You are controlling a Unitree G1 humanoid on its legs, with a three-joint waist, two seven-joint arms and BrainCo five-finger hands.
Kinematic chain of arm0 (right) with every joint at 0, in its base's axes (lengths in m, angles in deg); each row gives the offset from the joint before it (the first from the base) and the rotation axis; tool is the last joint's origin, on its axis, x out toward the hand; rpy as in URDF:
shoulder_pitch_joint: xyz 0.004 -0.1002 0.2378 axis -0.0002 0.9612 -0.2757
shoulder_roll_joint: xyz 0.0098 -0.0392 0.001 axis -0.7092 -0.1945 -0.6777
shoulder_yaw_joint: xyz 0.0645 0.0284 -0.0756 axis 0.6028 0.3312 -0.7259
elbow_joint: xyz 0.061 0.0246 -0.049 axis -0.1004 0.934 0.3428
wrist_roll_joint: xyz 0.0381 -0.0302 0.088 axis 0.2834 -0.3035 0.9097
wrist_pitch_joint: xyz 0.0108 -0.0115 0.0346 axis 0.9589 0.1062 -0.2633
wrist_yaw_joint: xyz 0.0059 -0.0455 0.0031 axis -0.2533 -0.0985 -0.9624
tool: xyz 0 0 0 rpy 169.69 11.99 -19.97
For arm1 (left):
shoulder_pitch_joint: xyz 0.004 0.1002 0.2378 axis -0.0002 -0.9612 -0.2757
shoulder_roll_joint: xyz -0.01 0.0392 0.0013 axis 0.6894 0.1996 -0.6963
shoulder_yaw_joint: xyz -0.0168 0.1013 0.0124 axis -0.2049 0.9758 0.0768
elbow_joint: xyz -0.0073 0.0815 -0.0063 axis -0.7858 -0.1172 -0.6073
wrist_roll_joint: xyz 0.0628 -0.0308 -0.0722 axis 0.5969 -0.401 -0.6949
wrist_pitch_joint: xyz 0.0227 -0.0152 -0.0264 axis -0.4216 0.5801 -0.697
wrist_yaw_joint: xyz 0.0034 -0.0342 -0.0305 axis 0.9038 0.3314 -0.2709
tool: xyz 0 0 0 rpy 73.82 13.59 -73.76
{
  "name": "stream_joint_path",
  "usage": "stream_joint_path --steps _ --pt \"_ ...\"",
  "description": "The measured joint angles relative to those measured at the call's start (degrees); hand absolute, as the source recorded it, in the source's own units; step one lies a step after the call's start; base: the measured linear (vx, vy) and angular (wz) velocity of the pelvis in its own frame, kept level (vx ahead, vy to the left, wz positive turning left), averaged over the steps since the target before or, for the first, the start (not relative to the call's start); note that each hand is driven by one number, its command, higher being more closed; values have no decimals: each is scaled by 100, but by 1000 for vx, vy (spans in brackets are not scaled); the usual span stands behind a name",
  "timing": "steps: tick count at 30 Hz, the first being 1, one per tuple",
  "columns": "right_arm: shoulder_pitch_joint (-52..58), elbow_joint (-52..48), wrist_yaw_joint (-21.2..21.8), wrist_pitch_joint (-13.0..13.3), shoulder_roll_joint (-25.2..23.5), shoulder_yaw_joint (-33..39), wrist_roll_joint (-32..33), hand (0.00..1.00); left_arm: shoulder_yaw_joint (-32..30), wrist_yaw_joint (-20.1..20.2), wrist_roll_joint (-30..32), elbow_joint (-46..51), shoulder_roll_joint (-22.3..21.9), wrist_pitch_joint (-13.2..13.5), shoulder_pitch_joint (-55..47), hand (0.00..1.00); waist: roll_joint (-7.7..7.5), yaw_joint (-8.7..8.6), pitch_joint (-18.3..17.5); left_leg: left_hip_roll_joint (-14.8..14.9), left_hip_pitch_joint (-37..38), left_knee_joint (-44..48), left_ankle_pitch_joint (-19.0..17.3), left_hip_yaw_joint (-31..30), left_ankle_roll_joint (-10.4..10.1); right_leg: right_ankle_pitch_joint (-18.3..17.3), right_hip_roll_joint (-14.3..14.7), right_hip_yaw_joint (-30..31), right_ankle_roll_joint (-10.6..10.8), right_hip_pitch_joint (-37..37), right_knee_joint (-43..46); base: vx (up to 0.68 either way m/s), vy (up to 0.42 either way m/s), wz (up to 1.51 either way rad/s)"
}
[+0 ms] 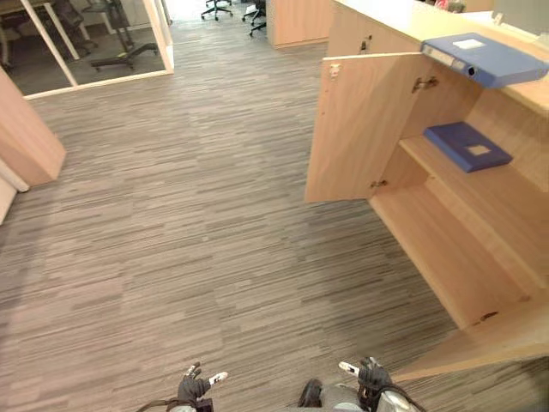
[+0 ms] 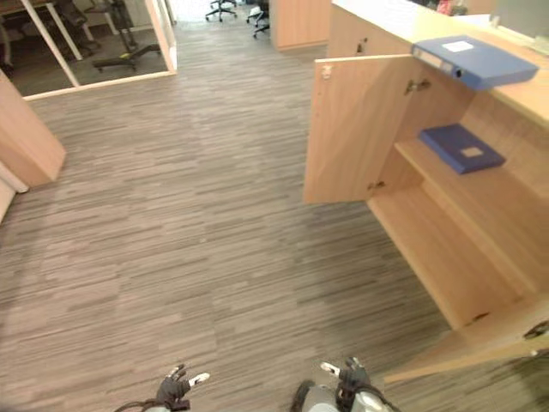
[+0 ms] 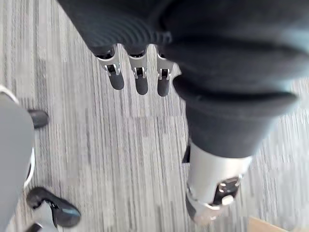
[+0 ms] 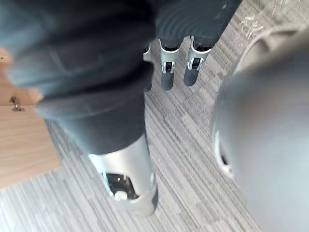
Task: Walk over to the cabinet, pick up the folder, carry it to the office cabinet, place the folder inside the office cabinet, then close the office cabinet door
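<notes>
Left hand (image 1: 193,388) and right hand (image 1: 371,378) hanging low, fingers relaxed, holding nothing. Folder (image 1: 485,58) lying at front edge of cabinet top (image 1: 390,15), appearing to jut over open door (image 1: 360,129). Risks: clumsy reach nudging it off; second folder (image 1: 467,146) on upper shelf (image 1: 502,206) inviting mix-up.

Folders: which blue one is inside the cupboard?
The darker, flat folder, lying on the shelf inside the open cabinet. The lighter, thicker folder lies up on the cabinet's top.
</notes>
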Motion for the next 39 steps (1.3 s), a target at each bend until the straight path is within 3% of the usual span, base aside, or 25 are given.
stream_joint_path --steps 2,3,5,7,10,13,14,16,17,18,19,20,21,24,25,27,28,30,32,33,35,36,37,38,39 --pt "128 86 2 -8 -51 176 127 0 -346 42 -9 151 21 -10 -58 0 -84 0 -56 484 -692 1775 -12 13 54 53 341 29 8 383 -585 328 -396 -32" --pt "156 125 5 -8 30 174 124 0 -729 47 -112 278 -72 -21 -158 0 13 36 -56 1139 -1377 3711 127 18 266 116 750 264 -71 699 -957 338 -262 -70" --pt "140 230 3 -13 73 175 124 0 -869 47 -247 358 -65 -22 -241 0 52 85 -74 1362 -1723 4691 7 37 331 72 917 599 -163 904 -1079 277 -87 -94" --pt "109 257 1 -15 87 172 118 0 -951 41 -299 418 -44 -20 -279 0 36 120 -72 1250 -2061 4949 -213 40 333 87 948 1007 -243 1069 -1193 362 -36 -110" --pt "-2 453 1 -57 112 173 115 0 -1042 31 -390 477 -44 -9 -275 0 4 248 -5 731 -2490 4003 -532 -268 241 151 858 1728 -291 1313 -1328 351 31 -138" --pt "-32 408 1 -54 62 126 111 0 -1066 -11 -509 550 -68 11 -254 0 -37 291 101 -59 -2715 1820 -491 -1183 128 136 612 2216 -168 1643 -1544 311 148 -90" --pt "-31 401 3 -49 42 52 110 0 -1112 -19 -554 557 -102 38 -251 0 -28 290 115 -258 -2804 874 -261 -1587 96 105 532 2324 -36 1734 -1662 327 214 -64" --pt "-32 388 1 -26 36 -146 101 0 -1258 -75 -699 550 -182 90 -275 0 -12 326 120 -291 -2847 -217 102 -1910 51 -24 488 2512 182 1883 -1721 342 303 -48" --pt "-27 381 0 -21 23 -255 88 0 -1335 -118 -750 517 -177 94 -278 0 -33 373 116 -282 -2883 -233 571 -1979 -40 -144 430 2624 350 2007 -1721 382 358 -50" --pt "-29 371 2 -20 3 -308 87 0 -1383 -132 -752 491 -156 94 -283 0 -54 380 99 -336 -2871 -181 861 -1958 -53 -197 342 2682 431 2036 -1707 421 383 -55" --pt "-62 361 2 -16 -72 -301 83 0 -1437 -151 -819 428 -117 96 -300 0 -188 413 104 -517 -2854 -106 1151 -1925 -40 -277 107 2785 557 2027 -1655 423 389 -57" --pt "-136 364 8 -16 -183 -298 60 0 -1458 -188 -920 370 -61 93 -306 0 -333 401 94 -689 -2809 -41 1174 -1859 -18 -251 -115 2796 595 2007 -1518 419 375 -57" --pt "-131 358 18 -16 -196 -290 -17 0 -1469 -210 -940 324 -50 92 -307 0 -362 397 75 -759 -2767 -40 1177 -1805 -1 -200 -221 2808 676 1970 -1432 388 347 -56" --pt "-104 385 107 -34 -167 -64 -135 0 -1480 -252 -932 182 -76 89 -416 0 -328 414 -18 -1061 -2242 -122 1040 -1261 483 -88 -761 3099 846 1616 -457 377 377 -81" --pt "-98 393 151 -40 -143 70 -140 0 -1491 -254 -841 169 -90 80 -490 0 -307 411 -59 -1196 -1892 -290 970 -960 573 -74 -1035 3266 838 1225 449 401 433 -117" --pt "-36 356 155 -20 -76 199 -166 0 -1457 -246 -643 172 -65 69 -561 0 -302 339 -74 -1470 -1395 -577 849 -618 759 159 -1591 3055 447 505 2154 295 352 -81" --pt "27 109 151 29 0 308 -200 0 -1335 -231 -628 174 -27 62 -542 0 -270 218 -125 -1622 -1242 -640 751 -518 865 430 -2078 2534 -15 96 3104 181 236 -25" --pt "-19 30 140 27 73 364 -210 0 -1198 -224 -486 173 -5 51 -381 0 -225 59 -142 -1672 -983 -802 712 -475 937 545 -2500 1446 -215 -165 3727 231 206 -20" --pt "-56 -5 129 26 44 389 -212 0 -1047 -214 -390 179 23 17 -206 0 -185 61 -103 -1555 -718 -898 718 -380 954 156 -2378 714 123 -234 3765 230 86 -38" --pt "-40 -37 132 22 -8 361 -217 0 -899 -207 -290 187 32 2 -129 0 -150 35 -91 -1402 -579 -893 711 -359 952 -109 -2051 539 308 -252 3479 184 -37 -41" --pt "-35 -84 136 25 -46 329 -224 0 -703 -198 -238 193 28 -7 106 0 -33 1 -22 -1073 -421 -886 597 -359 846 -338 -1425 420 411 -365 2716 183 -115 -37" --pt "-35 -84 136 24 -58 327 -225 0 -659 -198 -237 192 15 -6 189 0 -24 0 -12 -1001 -399 -889 512 -347 785 -340 -1261 433 431 -449 2420 126 -175 -33" --pt "-24 -82 138 17 -134 319 -222 0 -621 -199 -237 190 28 -3 287 0 -159 -3 17 -993 -351 -895 451 -258 706 -308 -1084 477 465 -557 1686 91 -211 -39" --pt "-12 -80 140 16 -169 278 -213 0 -607 -199 -238 177 24 -4 326 0 -289 0 87 -1051 -270 -897 324 -219 646 -74 -1000 522 134 -545 1032 75 -222 -40" --pt "-14 -80 141 14 -132 279 -213 0 -611 -199 -243 134 -64 -13 328 0 -251 -20 104 -999 -195 -915 284 -214 613 -90 -922 519 157 -455 997 89 -196 -43"
